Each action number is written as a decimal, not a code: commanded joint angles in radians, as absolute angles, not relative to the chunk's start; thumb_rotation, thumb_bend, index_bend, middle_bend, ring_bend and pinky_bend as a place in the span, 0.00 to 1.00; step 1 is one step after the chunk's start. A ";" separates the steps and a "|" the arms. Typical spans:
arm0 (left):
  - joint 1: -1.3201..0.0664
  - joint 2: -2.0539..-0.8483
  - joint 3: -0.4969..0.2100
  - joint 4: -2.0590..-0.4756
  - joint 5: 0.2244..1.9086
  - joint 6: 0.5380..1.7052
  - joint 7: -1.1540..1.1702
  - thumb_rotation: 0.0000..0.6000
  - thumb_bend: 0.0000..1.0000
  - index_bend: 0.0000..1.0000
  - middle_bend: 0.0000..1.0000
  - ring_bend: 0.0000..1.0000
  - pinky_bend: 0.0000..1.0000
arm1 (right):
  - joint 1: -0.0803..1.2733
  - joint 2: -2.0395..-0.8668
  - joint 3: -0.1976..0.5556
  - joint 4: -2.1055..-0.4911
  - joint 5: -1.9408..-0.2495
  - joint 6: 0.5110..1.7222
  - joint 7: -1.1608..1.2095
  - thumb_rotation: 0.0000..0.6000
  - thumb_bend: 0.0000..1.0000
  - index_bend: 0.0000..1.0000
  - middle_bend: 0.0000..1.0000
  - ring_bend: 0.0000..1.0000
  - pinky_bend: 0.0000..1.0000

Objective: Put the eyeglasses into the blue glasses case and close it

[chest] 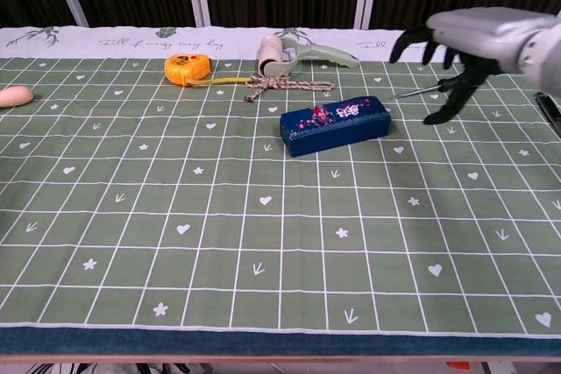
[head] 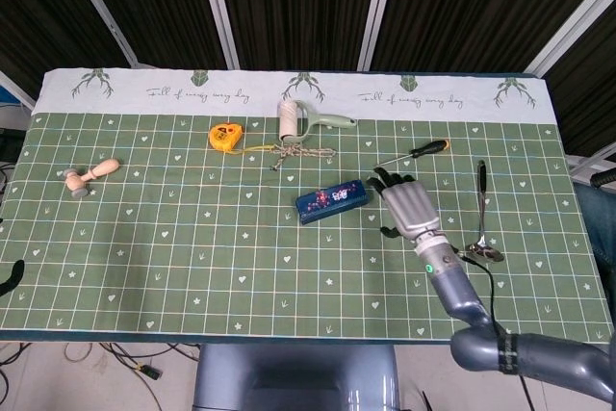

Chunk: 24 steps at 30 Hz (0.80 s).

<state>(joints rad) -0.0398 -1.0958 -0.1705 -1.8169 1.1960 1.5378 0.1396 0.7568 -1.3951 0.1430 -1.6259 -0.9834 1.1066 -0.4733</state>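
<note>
Sitting shut on the green mat (head: 192, 238), the blue case (head: 332, 201) lies flat near the middle of the bench. It has small red and white marks on its lid. No glasses show in either view, so they cannot be seen.

The right hand (head: 409, 207) hangs just to the right of the case and does not touch it. Its fingers (chest: 436, 113) are spread and a bit bent, and it holds nothing. The left hand just shows at the far left edge of the head view.

Behind the case lies a knot of rope (head: 300, 153). Just past the rope is a lint roller (head: 289, 120) with a pale green handle. A yellow tape measure (head: 224, 136) sits to the left of the rope. A small screwdriver (head: 414, 152) with a black and orange handle lies behind the right hand. A metal spoon (head: 482, 214) lies near the right edge of the mat, on the far side of the hand from the case. Far off at the left edge lies a small wooden stick thing (head: 89, 177) with a round end.
</note>
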 commanded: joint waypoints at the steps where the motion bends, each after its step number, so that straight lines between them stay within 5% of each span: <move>1: -0.040 -1.097 -0.172 -1.817 1.193 1.538 0.141 1.00 0.29 0.23 0.00 0.00 0.00 | 0.628 -1.243 0.061 -1.776 -1.100 1.237 -0.431 1.00 0.20 0.23 0.13 0.24 0.32; 8: -0.041 -1.100 -0.175 -1.817 1.195 1.545 0.145 1.00 0.29 0.21 0.00 0.00 0.00 | 0.422 -1.140 -0.065 -1.846 -1.285 1.482 -0.391 1.00 0.20 0.22 0.13 0.20 0.29; 15: -0.040 -1.104 -0.170 -1.805 1.215 1.559 0.159 1.00 0.29 0.15 0.00 0.00 0.00 | 0.243 -1.154 -0.112 -1.804 -1.358 1.687 -0.330 1.00 0.18 0.19 0.12 0.18 0.26; 24: -0.042 -1.094 -0.153 -1.787 1.259 1.554 0.155 1.00 0.29 0.15 0.00 0.00 0.00 | 0.126 -1.181 -0.133 -1.734 -1.403 1.778 -0.328 1.00 0.15 0.15 0.09 0.14 0.26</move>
